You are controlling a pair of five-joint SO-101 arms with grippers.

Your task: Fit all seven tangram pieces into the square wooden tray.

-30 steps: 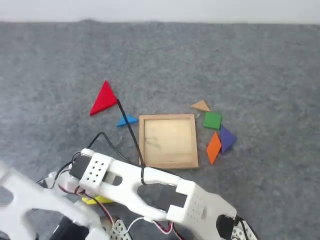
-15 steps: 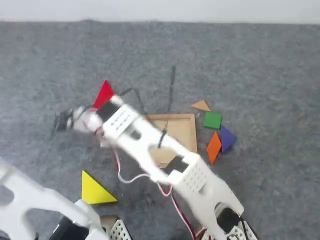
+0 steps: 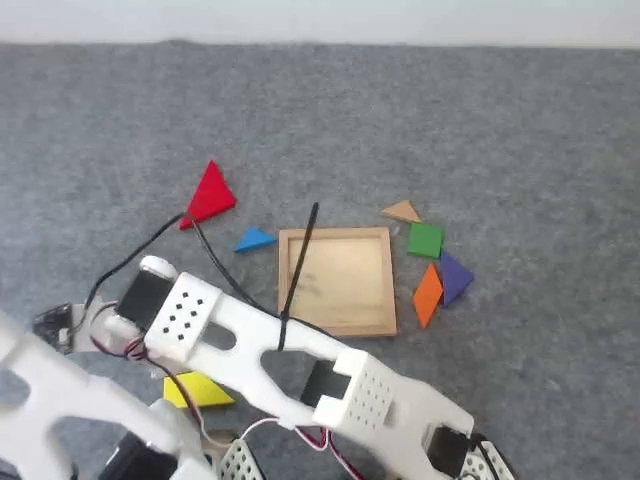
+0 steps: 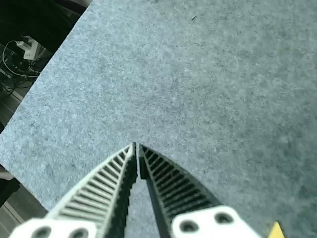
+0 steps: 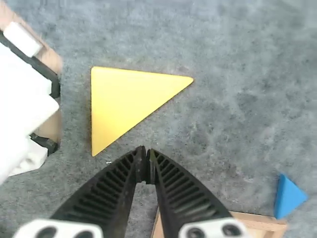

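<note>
1. Lying flat on the grey carpet, the tray showed bare wood inside, and all seven pieces lay outside it.
2. Blue triangle sat just off the tray's far left corner, while the red triangle lay farther out the same way, well apart from the tray.
3. Tan triangle lay near the tray's far right corner.
4. Green square lay just beside the tray's right rim, towards the far end.
5. Orange piece stood just beside the same rim, nearer the arms, and the purple piece lay against the orange piece's outer side.
6. Yellow triangle lay well off the tray's near left corner, partly under a white arm that crossed in front of the tray's near rim.
7. A black cable ran above the tray's left part.
8. Left gripper hung over bare carpet, jaws closed together with nothing between them.
9. Right gripper had its jaws pressed together too, gripping nothing, with its tips just short of the yellow triangle.
</note>
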